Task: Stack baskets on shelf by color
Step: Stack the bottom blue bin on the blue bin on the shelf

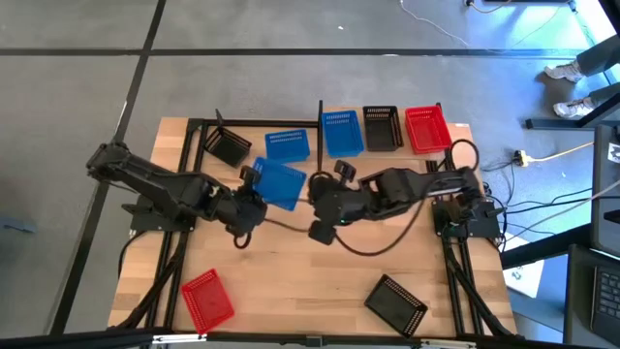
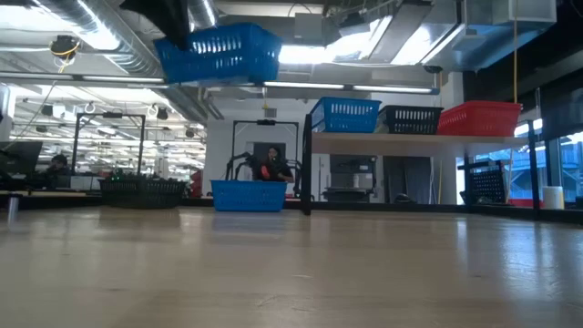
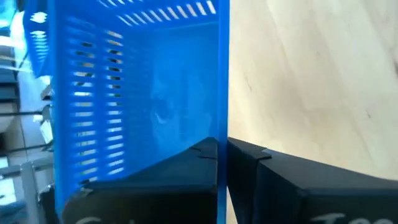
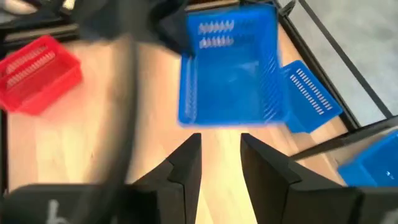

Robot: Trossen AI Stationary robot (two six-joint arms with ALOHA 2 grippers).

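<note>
A blue basket (image 1: 281,183) is held aloft by the left gripper (image 1: 254,197), its jaws clamped on one wall. Just beyond the jaws of the right gripper (image 4: 219,163), which are parted and empty, that basket hangs; it should be carried level to the shelf (image 2: 383,138) and nested into the blue one (image 1: 341,133) there.

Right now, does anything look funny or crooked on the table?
Yes. One blue basket hangs tilted in the air, pinched by its wall in the left gripper. The black basket near the back-left corner also sits crooked. A red basket and another black one lie askew at the front.
</note>
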